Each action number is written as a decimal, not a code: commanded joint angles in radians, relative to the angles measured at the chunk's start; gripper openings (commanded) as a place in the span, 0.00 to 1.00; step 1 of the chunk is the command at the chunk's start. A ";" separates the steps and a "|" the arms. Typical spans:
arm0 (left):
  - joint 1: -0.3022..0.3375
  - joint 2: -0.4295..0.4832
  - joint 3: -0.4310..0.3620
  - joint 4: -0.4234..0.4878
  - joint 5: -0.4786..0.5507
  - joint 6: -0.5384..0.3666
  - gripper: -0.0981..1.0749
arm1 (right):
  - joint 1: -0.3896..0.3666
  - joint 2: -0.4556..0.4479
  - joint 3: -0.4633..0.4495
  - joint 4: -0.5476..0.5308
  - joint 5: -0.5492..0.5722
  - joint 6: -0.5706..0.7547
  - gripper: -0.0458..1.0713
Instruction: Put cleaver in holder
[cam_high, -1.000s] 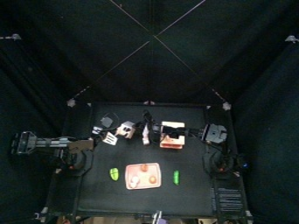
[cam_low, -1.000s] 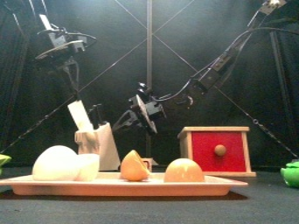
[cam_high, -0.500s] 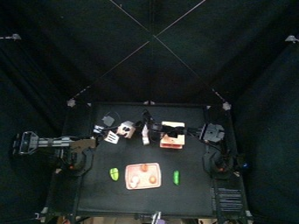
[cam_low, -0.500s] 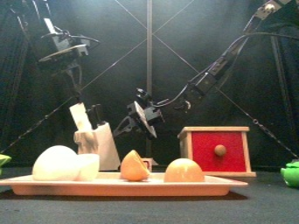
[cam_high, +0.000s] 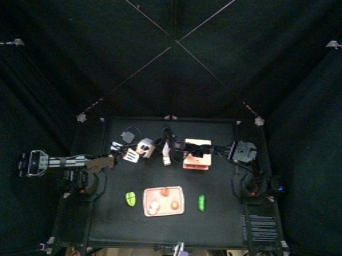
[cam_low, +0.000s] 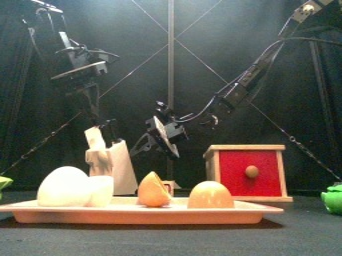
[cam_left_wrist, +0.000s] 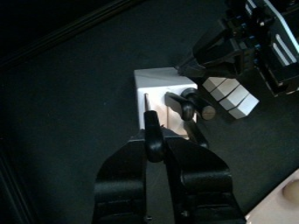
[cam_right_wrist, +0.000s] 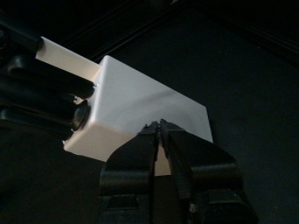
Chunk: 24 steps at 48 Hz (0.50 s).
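Note:
The holder (cam_low: 123, 168) is a pale block standing left of centre; it also shows in the top view (cam_high: 140, 150) and both wrist views (cam_left_wrist: 158, 86) (cam_right_wrist: 140, 101). A cream flat bar (cam_low: 95, 138), seemingly the cleaver, sticks up tilted out of the holder's top; in the right wrist view it (cam_right_wrist: 61, 55) juts from the block's far side. My left gripper (cam_low: 91, 108) (cam_left_wrist: 149, 131) hangs shut and empty just above it. My right gripper (cam_low: 163, 135) (cam_right_wrist: 158, 131) is shut, its tips against the holder's near edge.
A red box with a wooden frame (cam_low: 247, 172) (cam_high: 198, 155) stands right of the holder. A pink board (cam_low: 134, 211) with rounded food pieces lies along the front. Green items sit at both ends (cam_low: 333, 198) (cam_high: 130, 198).
My left arm has come down and to the right, closer above the holder. The cream bar sits slightly lower. The right arm has sunk slightly.

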<state>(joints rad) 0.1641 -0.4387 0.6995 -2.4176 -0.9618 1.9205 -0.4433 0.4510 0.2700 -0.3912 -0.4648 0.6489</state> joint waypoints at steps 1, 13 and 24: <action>0.005 0.000 -0.021 0.020 0.009 0.000 0.46 | 0.002 -0.021 -0.021 0.000 -0.003 -0.002 0.52; 0.006 0.000 -0.021 0.040 0.017 -0.003 0.73 | 0.003 -0.021 -0.020 -0.002 -0.003 -0.003 0.52; 0.003 -0.003 -0.020 0.066 0.028 -0.003 0.92 | 0.003 -0.028 -0.017 -0.002 -0.005 -0.002 0.52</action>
<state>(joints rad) 0.1657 -0.4372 0.6995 -2.3685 -0.9419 1.9190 -0.4403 0.4510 0.2700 -0.3927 -0.4648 0.6489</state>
